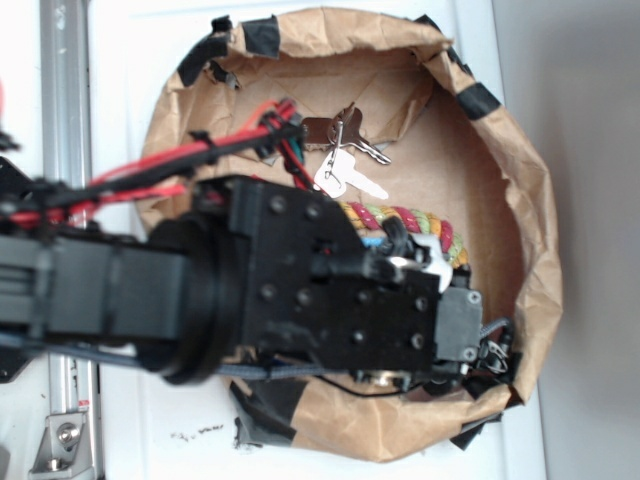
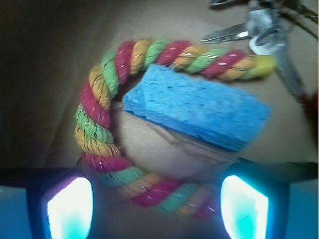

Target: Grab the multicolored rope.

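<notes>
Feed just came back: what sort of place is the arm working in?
Probably a lab test setup: a brown paper bin patched with black tape on a white table, holding a multicolored twisted rope, a blue sponge and metal keys.

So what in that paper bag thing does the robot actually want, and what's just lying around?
Part of the job:
- multicolored rope, bent in a U
- pincer, open, its fingers either side of the rope's lower arm

Just lying about:
- blue sponge, inside the rope's bend
- keys, beyond the rope
- brown paper bag holding it all
</notes>
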Robot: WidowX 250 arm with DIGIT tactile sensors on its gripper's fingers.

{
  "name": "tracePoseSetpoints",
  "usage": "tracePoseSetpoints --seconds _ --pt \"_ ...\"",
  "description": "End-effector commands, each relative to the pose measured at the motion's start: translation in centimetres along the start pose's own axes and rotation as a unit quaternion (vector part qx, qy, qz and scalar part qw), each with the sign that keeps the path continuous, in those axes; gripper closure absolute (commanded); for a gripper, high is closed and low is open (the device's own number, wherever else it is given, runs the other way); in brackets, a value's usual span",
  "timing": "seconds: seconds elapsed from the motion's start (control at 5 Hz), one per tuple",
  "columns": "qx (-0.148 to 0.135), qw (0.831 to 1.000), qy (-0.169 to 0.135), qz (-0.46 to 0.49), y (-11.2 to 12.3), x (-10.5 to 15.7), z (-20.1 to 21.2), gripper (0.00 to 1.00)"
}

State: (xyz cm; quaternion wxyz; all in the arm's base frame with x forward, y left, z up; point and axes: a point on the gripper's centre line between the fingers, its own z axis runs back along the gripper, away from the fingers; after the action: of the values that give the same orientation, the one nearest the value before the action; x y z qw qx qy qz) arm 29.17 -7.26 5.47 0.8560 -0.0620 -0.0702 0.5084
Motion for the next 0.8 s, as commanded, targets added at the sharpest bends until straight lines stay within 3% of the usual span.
tracePoseSetpoints --seconds 0.0,0.2,0.4,0.6 --pt "-0.054 0.994 0.015 -0.089 -2.1 0.8 -4.4 0.0" --pt "-0.055 0.991 0.019 -0.123 -1.9 0.9 -5.5 0.0" --pt "-0.042 0.985 0.005 -0.165 -1.2 3.0 -5.3 0.15" --pt "-0.027 0.985 -0.027 -0.168 -0.9 4.3 -5.3 1.0"
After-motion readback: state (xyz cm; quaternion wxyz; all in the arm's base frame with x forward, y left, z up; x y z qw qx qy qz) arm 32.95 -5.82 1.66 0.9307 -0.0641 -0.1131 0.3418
